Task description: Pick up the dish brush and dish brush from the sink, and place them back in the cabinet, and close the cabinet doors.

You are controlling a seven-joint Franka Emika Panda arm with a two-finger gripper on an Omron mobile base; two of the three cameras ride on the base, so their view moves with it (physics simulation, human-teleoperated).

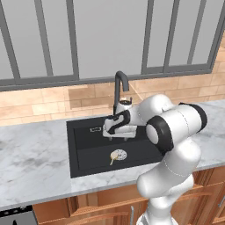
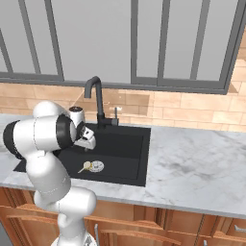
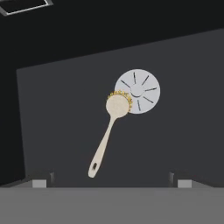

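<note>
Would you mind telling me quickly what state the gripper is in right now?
Gripper: open and holding nothing, hanging above the dish brush that lies on the floor of the sink.

Tan dish brush; black sink
</note>
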